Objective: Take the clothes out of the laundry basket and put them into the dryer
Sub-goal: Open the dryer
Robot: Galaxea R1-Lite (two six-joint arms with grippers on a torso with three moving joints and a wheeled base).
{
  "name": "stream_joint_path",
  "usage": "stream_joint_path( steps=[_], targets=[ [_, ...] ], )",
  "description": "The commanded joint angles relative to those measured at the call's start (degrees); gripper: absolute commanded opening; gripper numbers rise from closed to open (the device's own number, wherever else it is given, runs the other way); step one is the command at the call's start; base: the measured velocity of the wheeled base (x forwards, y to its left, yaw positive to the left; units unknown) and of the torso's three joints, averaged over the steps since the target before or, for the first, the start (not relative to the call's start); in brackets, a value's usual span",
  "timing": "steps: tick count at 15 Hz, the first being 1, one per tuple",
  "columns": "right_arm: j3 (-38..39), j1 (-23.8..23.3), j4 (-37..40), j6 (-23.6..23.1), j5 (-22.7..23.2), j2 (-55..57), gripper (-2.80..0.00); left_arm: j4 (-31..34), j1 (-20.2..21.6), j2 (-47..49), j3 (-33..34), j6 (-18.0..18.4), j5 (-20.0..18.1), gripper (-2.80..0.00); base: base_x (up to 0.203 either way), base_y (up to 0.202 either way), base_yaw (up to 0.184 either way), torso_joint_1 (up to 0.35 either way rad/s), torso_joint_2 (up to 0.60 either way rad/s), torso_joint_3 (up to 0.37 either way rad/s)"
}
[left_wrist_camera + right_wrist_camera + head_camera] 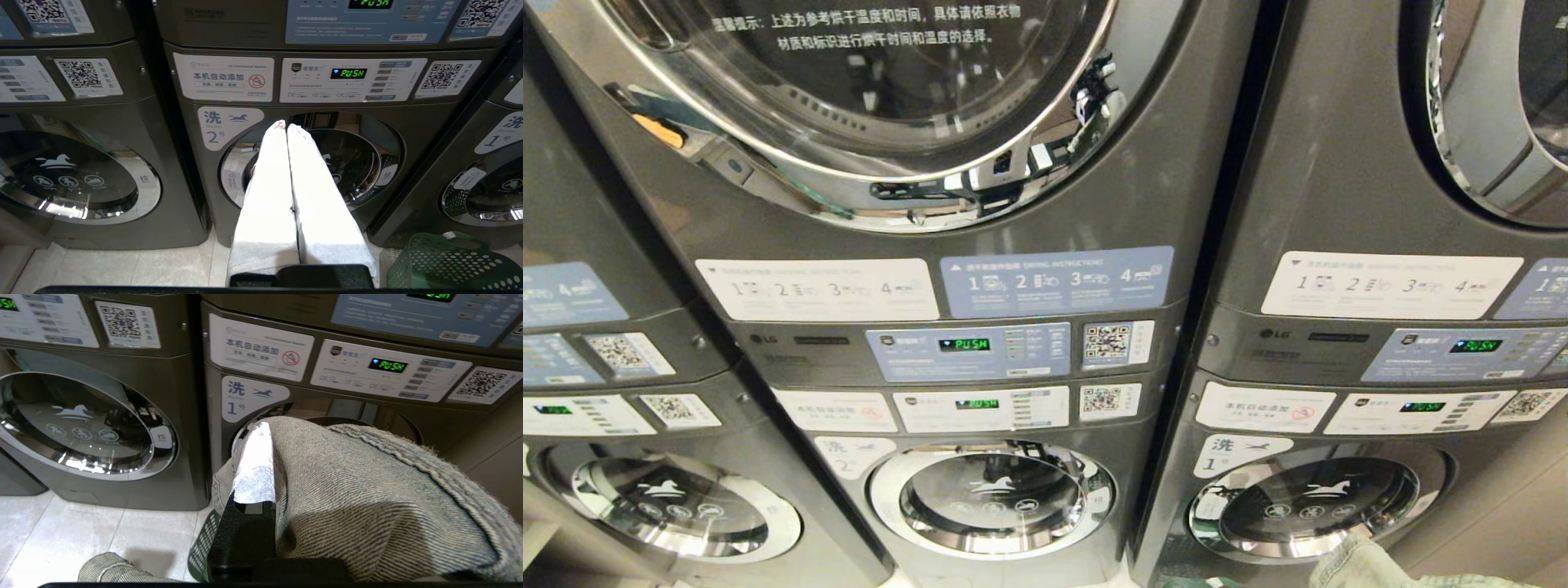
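A faded denim garment lies draped over my right gripper, which is shut on it; one white finger shows and the cloth hides the other. A corner of that garment shows at the head view's lower edge. The green perforated laundry basket stands on the floor under the right arm, in front of washer 1. My left gripper is shut and empty, pointing at washer 2's door. The dryer is the upper machine of the middle stack, and its round chrome-ringed door is shut.
Three grey stacks stand side by side, each with a washer below: washer 2 in the middle and washer 1 on the right. Control panels read PUSH. Pale tile floor lies in front. More denim hangs low beside the basket.
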Motion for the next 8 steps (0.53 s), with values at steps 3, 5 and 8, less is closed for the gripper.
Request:
stream_joint_path(
  steps=[3, 5, 8],
  targets=[
    [0.0, 0.0, 0.1, 0.0, 0.0, 0.0, -2.8, 0.0, 0.0, 0.0, 0.0, 0.0, 0.1, -2.8, 0.0, -0.195, 0.003, 0.002, 0.0, 0.001],
    [0.0, 0.0, 0.1, 0.0, 0.0, 0.0, -2.8, 0.0, 0.0, 0.0, 0.0, 0.0, 0.1, -2.8, 0.0, -0.163, -0.001, 0.003, 0.0, 0.004],
    [0.0, 0.0, 0.1, -0.1, 0.0, 0.0, -2.8, 0.0, 0.0, 0.0, 0.0, 0.0, 0.0, -2.8, 0.0, -0.026, 0.0, 0.001, 0.0, 0.0]
  ],
)
